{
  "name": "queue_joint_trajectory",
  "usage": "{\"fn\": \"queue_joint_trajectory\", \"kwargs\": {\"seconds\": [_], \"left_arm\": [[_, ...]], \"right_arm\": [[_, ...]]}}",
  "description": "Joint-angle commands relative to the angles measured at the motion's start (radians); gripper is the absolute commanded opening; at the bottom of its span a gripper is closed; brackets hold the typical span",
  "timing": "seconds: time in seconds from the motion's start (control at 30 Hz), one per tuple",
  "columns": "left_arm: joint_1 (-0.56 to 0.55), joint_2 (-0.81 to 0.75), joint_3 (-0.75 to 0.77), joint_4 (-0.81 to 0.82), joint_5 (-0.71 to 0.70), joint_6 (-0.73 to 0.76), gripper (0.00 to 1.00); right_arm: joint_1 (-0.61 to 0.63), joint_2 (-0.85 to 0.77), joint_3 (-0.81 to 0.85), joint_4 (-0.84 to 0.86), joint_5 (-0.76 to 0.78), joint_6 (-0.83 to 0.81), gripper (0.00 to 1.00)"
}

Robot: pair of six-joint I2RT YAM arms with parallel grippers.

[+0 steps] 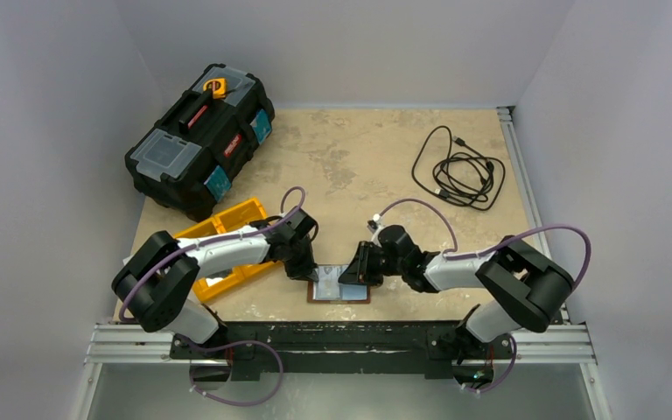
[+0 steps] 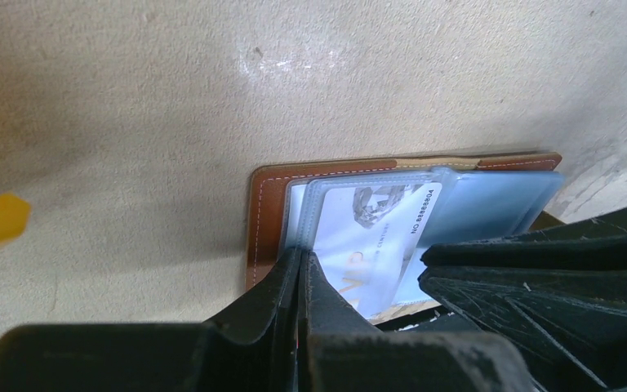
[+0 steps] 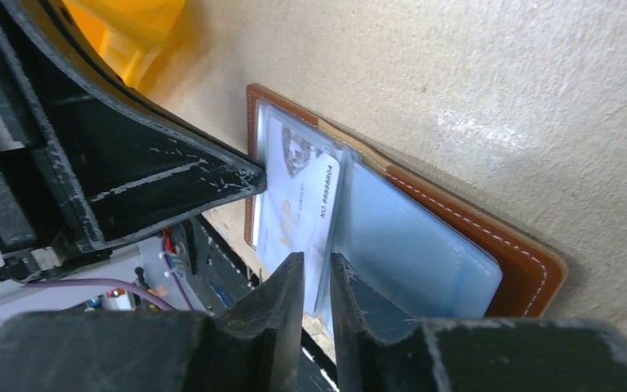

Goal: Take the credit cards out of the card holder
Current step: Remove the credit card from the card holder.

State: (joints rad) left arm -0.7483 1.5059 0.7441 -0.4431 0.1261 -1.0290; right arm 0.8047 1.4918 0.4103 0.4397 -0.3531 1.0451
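Observation:
The card holder (image 1: 339, 289) lies open and flat close to the table's front edge, brown border (image 2: 265, 212) around pale blue plastic sleeves (image 3: 408, 245). A white credit card (image 2: 375, 229) with a printed number sticks partway out of a sleeve, slanted. My left gripper (image 2: 302, 260) is shut, its tips pinching the sleeve's left edge between them. My right gripper (image 3: 317, 265) comes in from the right with its fingers a narrow gap apart, straddling the card's (image 3: 294, 204) lower edge without clamping it. In the top view the left gripper (image 1: 308, 273) and the right gripper (image 1: 356, 271) flank the holder.
An orange tray (image 1: 236, 214) sits just left of the card holder, under the left arm. A black toolbox (image 1: 201, 140) stands at the back left and a coiled black cable (image 1: 459, 171) at the back right. The metal rail (image 1: 341, 337) runs right below the holder.

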Motion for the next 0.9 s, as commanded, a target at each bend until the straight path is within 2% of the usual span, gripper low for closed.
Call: {"fn": "queue_joint_trajectory", "kwargs": {"seconds": [0.0, 0.4, 0.53, 0.67, 0.87], "left_arm": [[0.003, 0.052, -0.072, -0.070, -0.148, 0.052, 0.00], [-0.011, 0.059, -0.075, -0.046, -0.131, 0.036, 0.00], [-0.019, 0.061, -0.075, -0.035, -0.131, 0.032, 0.00], [-0.023, 0.040, -0.079, -0.039, -0.131, 0.035, 0.00], [-0.023, -0.025, -0.074, -0.079, -0.140, 0.068, 0.00]], "right_arm": [[0.002, 0.031, 0.001, 0.054, -0.019, -0.006, 0.21], [0.017, 0.123, -0.008, 0.176, -0.078, 0.040, 0.19], [0.019, 0.146, -0.009, 0.195, -0.086, 0.047, 0.15], [0.019, 0.125, -0.015, 0.178, -0.074, 0.052, 0.01], [0.019, 0.038, -0.032, 0.079, 0.014, 0.045, 0.00]]}}
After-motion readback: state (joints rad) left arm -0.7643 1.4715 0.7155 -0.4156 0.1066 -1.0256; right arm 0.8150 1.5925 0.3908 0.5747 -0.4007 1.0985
